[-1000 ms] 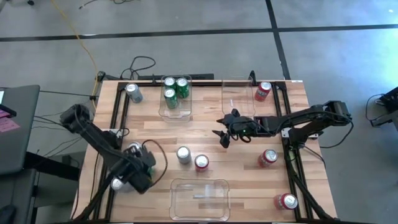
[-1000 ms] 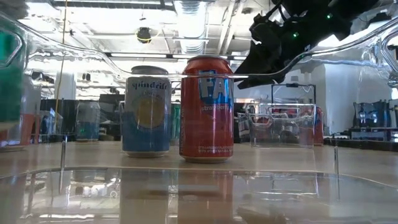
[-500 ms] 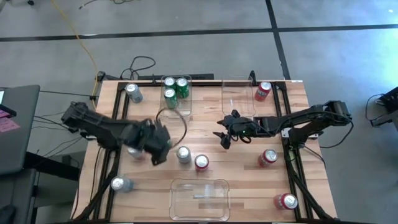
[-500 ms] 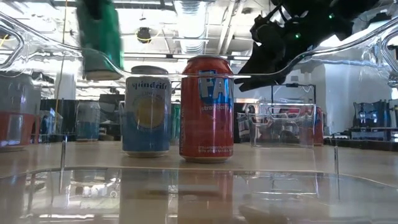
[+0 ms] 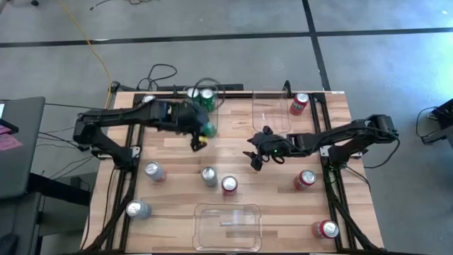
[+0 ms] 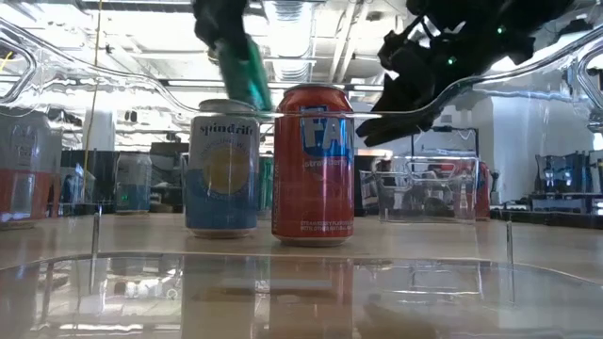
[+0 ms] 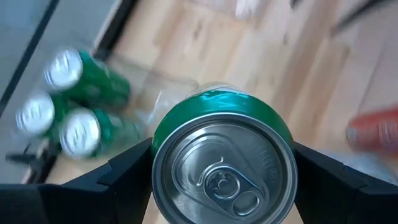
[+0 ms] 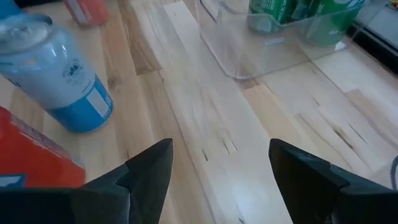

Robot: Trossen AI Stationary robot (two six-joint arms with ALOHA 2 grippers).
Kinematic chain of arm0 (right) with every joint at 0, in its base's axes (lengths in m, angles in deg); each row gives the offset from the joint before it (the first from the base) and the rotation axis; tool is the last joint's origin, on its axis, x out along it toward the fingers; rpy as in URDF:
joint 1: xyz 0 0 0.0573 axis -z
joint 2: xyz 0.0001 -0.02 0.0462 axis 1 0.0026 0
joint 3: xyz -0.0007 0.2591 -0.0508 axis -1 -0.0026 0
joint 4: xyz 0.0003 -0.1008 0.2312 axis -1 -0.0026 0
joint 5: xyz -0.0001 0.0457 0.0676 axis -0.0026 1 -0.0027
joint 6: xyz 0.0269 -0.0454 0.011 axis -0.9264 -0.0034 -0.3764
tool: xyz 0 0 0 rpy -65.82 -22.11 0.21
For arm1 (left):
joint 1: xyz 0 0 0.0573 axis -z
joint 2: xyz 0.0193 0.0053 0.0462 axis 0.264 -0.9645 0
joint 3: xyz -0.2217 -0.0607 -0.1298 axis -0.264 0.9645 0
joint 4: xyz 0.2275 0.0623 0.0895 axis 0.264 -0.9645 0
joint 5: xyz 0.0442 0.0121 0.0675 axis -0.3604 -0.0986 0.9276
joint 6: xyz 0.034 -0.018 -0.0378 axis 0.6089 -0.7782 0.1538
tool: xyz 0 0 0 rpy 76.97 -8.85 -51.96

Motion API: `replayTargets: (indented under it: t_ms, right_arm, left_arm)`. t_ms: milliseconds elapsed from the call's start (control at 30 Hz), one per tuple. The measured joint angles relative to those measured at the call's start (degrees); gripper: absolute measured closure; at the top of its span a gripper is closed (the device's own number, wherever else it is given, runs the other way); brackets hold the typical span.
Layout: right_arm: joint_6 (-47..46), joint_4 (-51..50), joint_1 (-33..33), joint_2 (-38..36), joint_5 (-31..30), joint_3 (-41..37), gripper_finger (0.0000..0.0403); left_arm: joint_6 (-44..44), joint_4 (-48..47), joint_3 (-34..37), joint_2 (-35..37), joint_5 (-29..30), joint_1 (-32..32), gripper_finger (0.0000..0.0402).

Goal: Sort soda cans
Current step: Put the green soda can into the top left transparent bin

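Note:
My left gripper [image 5: 200, 132] is shut on a green soda can [image 5: 207, 129] and holds it in the air at the near edge of the far-left clear bin [image 5: 212, 122]. Three green cans [image 7: 67, 70] stand in that bin. My right gripper [image 5: 257, 153] hovers open over the middle of the table and touches nothing. A silver can [image 5: 209, 176] and a red can [image 5: 228, 185] stand upright at the table's centre. More silver cans [image 5: 152, 171] and red cans [image 5: 304, 178] stand apart on the wood. My left gripper pinches the green can between its two fingers [image 7: 127, 177], one on each side of the can's upper wall [image 7: 163, 140] just under the silver top. The fingers come from above. The can is lifted clear and tilts in the low view [image 6: 243, 64].
An empty clear bin [image 5: 271, 112] stands at the far edge with a red can [image 5: 299, 104] beside it. Another clear bin [image 5: 226, 225] sits at the near edge. A silver can [image 5: 136, 209] and a red can [image 5: 325, 229] stand near the near corners. Black rails run along both sides.
My left gripper has carried the green can from the table's near-left part, up and toward the far edge, to the bin of green cans. The can has gone from upright to tilted. My right arm has kept still.

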Motion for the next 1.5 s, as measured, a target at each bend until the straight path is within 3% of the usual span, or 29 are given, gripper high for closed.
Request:
replayTargets:
  t_ms: [267,500,800,1233,1500]
  right_arm:
    - [0.0,0.6,0.4,5.4,0.0,0.0,0.0117]
    - [0.0,1.3,1.6,7.1,0.1,0.0,0.0117]
    - [0.0,0.9,1.4,6.9,0.2,0.0,0.0117]
    - [-0.1,0.7,1.5,6.9,0.2,0.0,0.0117]
    - [0.0,1.0,1.6,6.8,0.2,0.0,0.0117]
  left_arm:
    - [9.2,6.0,0.0,0.0,-1.9,-11.4,0.0101]
    - [13.1,12.3,0.0,-2.4,-6.2,-17.0,0.0101]
    - [17.2,11.0,0.0,-11.8,-7.1,-17.2,0.0101]
    - [19.4,9.6,0.0,-13.3,-4.5,-20.2,0.0101]
    - [20.1,10.8,0.0,-18.6,-5.3,-20.9,0.0101]
